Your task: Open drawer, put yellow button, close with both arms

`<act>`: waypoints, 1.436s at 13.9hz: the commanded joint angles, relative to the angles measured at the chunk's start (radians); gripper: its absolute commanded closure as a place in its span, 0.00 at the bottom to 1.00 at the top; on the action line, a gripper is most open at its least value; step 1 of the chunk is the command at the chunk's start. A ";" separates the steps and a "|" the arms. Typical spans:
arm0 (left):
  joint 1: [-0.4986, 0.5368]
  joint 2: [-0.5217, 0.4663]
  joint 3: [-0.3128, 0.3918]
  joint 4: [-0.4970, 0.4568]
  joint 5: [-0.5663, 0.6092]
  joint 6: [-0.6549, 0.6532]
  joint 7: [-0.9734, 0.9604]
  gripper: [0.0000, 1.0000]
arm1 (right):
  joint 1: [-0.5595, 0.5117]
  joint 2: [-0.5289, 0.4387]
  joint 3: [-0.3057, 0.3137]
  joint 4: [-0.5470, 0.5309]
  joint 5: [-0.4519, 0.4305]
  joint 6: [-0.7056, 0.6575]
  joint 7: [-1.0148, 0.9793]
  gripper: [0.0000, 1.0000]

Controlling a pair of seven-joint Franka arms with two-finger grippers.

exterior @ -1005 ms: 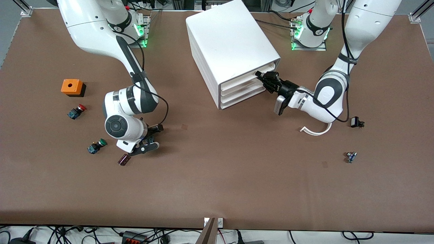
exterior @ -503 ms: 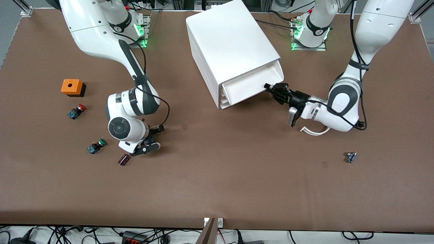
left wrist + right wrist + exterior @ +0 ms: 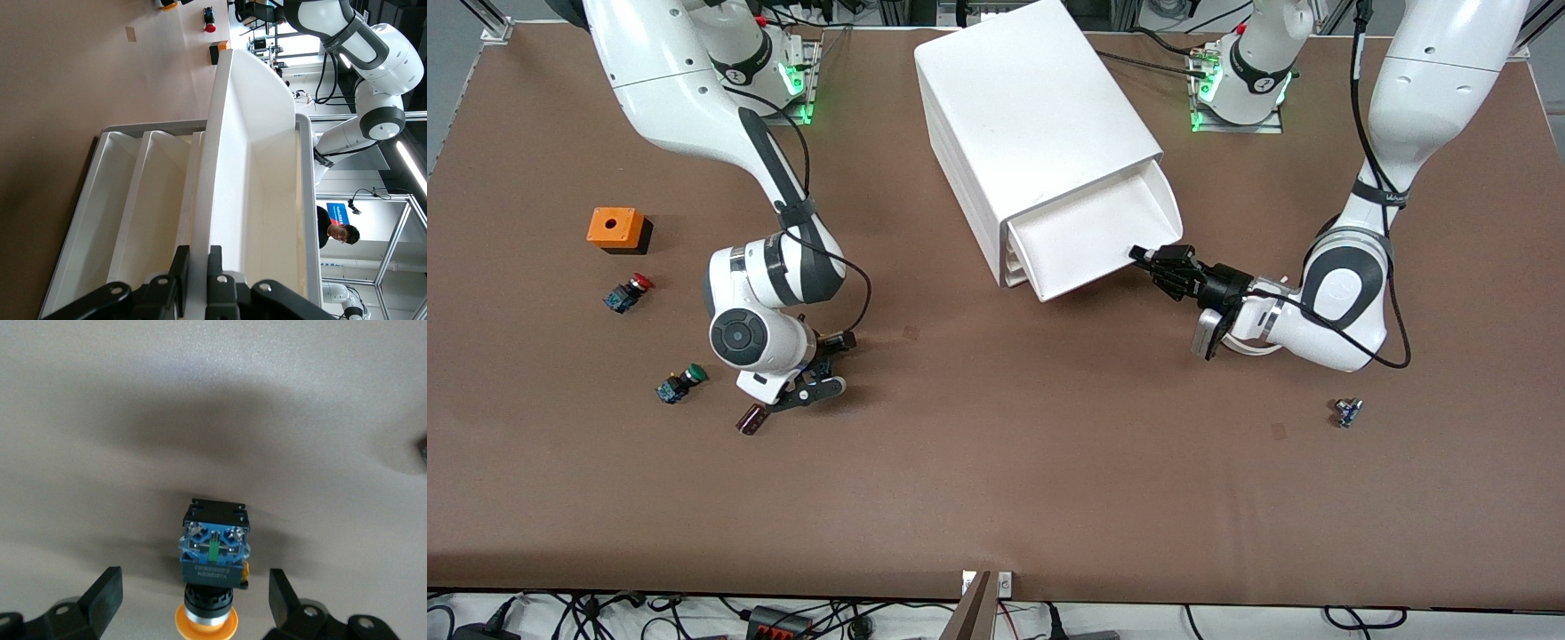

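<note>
The drawer [image 3: 1085, 233], the top one of the white cabinet [image 3: 1032, 107], stands partly pulled out and looks empty inside. My left gripper [image 3: 1152, 260] is shut on the drawer's front wall at the corner toward the left arm's end. In the left wrist view its fingers [image 3: 179, 267] pinch that thin wall, and the drawer's inside [image 3: 267, 180] shows. My right gripper [image 3: 827, 363] is low over the table, open. The yellow button [image 3: 212, 563] lies on the table between its fingertips [image 3: 107, 590], untouched, yellow cap toward the wrist. In the front view the gripper mostly hides it.
An orange box [image 3: 615, 228], the red-capped button [image 3: 628, 292] and the green-capped button [image 3: 679, 384] lie toward the right arm's end. A small dark part [image 3: 752, 418] lies beside the right gripper. A small blue part [image 3: 1348, 412] lies near the left arm's end.
My left gripper has pulled the top drawer out of the cabinet, from shut to partly open. My right gripper has stayed nearly still over the yellow button.
</note>
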 commanded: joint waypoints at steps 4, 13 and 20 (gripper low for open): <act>0.029 -0.003 -0.001 0.048 0.037 -0.027 -0.175 0.00 | -0.003 0.025 -0.002 0.023 0.011 0.034 0.007 0.19; 0.023 -0.141 -0.018 0.197 0.391 -0.026 -0.649 0.00 | -0.004 0.025 -0.008 0.026 0.010 0.044 -0.009 0.86; -0.012 -0.210 -0.026 0.347 0.784 -0.024 -1.022 0.00 | -0.004 0.007 -0.014 0.349 0.010 -0.290 -0.013 1.00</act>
